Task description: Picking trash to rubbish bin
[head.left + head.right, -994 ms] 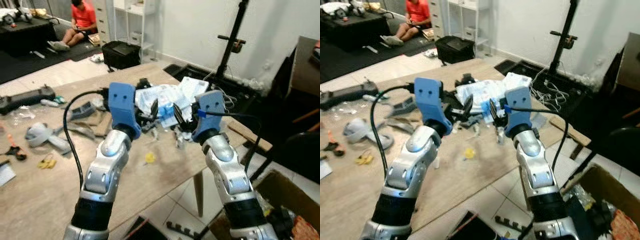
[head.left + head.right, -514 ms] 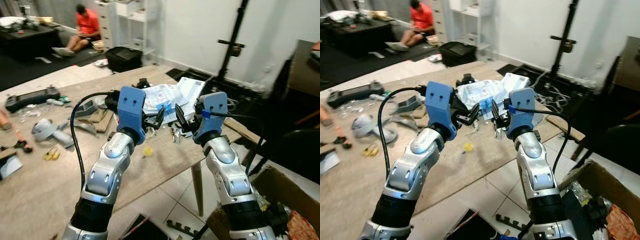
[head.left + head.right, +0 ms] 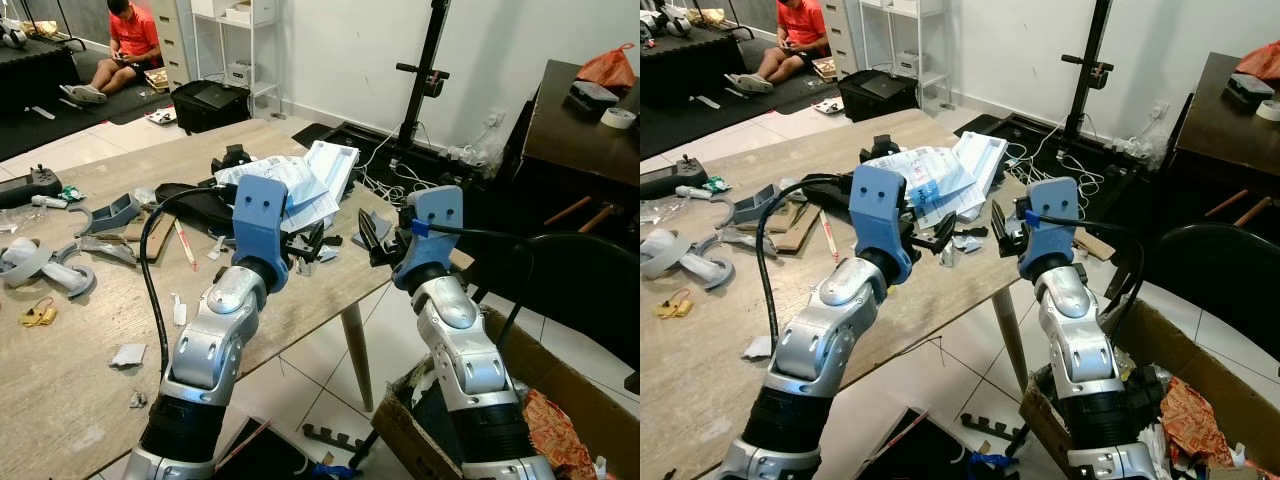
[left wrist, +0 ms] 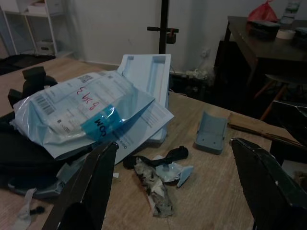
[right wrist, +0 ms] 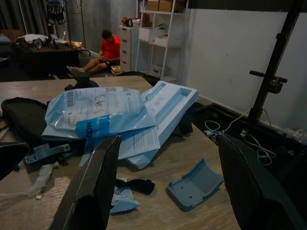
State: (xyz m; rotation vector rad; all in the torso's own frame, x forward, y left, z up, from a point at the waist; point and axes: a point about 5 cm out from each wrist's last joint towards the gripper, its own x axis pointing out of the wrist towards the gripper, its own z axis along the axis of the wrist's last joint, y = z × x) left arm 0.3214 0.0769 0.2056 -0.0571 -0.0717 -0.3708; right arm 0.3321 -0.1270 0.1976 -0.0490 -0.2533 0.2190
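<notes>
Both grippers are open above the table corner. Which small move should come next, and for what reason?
Probably lower the left gripper onto the crumpled grey-white scrap of trash beside the black plastic piece. Its fingers stand wide apart with nothing between them, and the scrap lies just ahead. The right gripper is also open and empty.

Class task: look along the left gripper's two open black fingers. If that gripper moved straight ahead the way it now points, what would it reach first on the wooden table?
Probably the crumpled scraps lying before the left gripper, then the blue-white plastic mailer behind them. Depth is unclear.
</notes>
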